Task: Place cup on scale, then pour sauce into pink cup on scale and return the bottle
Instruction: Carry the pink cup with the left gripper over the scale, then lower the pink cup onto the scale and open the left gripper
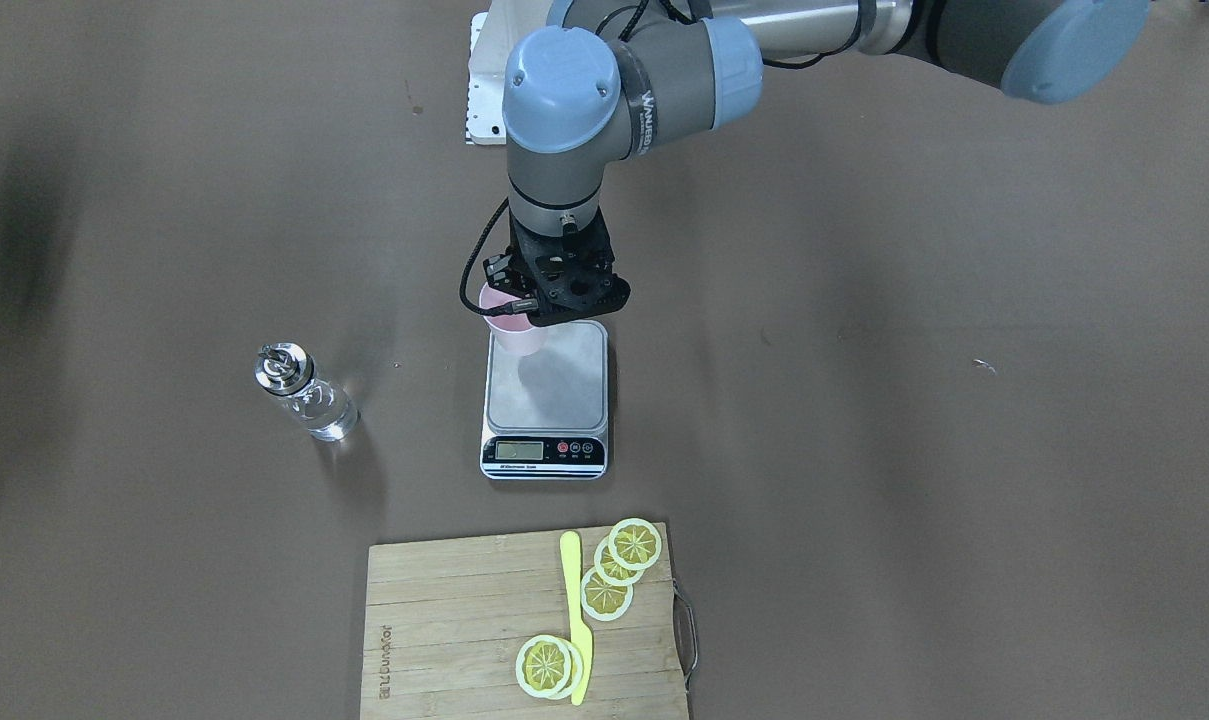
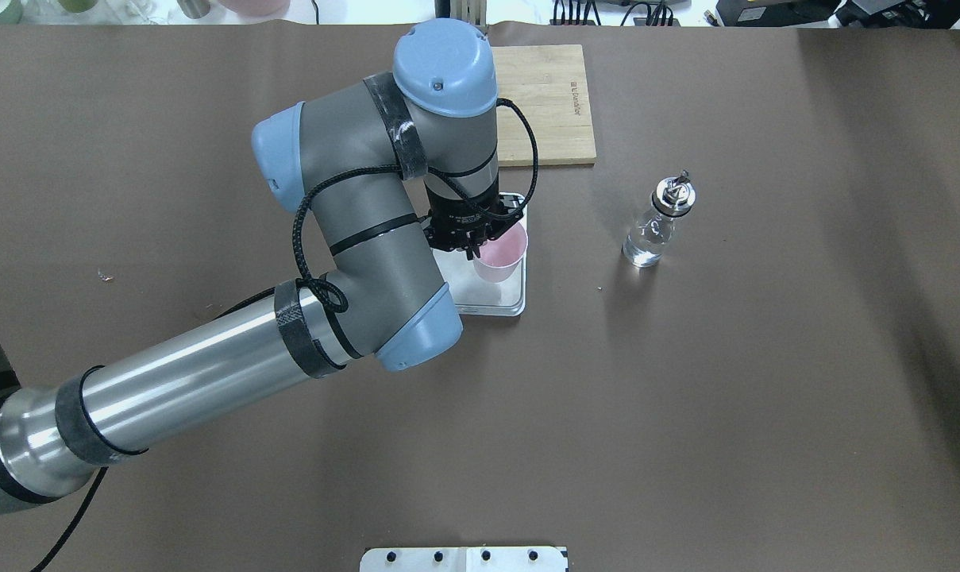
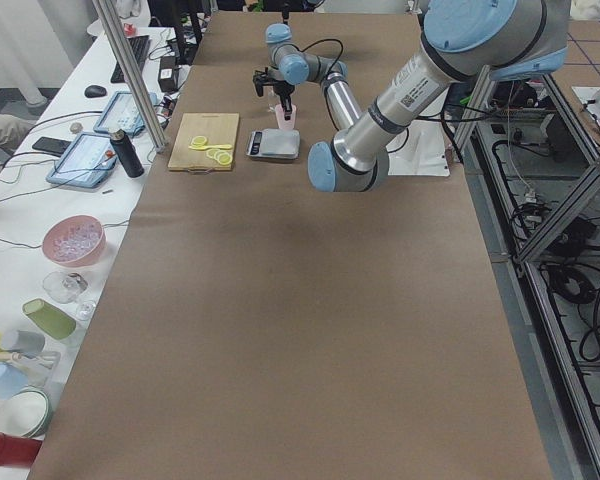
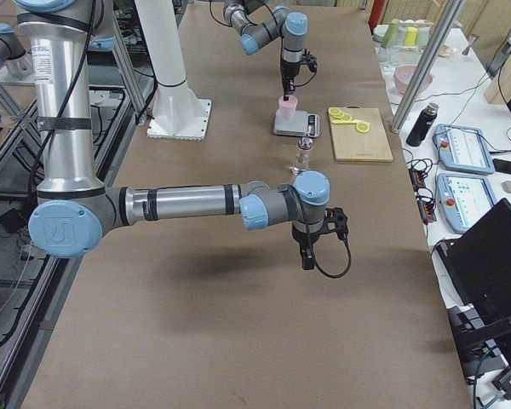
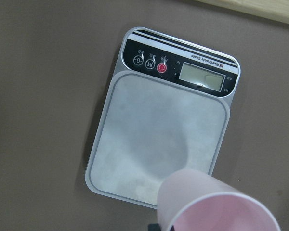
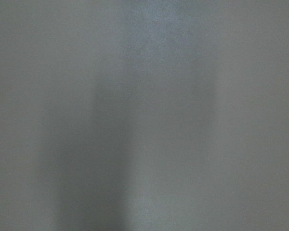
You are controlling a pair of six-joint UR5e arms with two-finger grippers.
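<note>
My left gripper is shut on the rim of the pale-pink cup and holds it over the corner of the scale nearest the robot. In the left wrist view the cup hangs just above the grey platform, with its shadow on it. In the overhead view the left gripper pinches the cup. The clear glass bottle with a silver pourer stands upright beside the scale, untouched. My right gripper hovers over bare table, well away; I cannot tell whether it is open or shut.
A wooden cutting board with lemon slices and a yellow knife lies beyond the scale's display side. A white base plate sits near the robot. The right wrist view shows only blurred grey.
</note>
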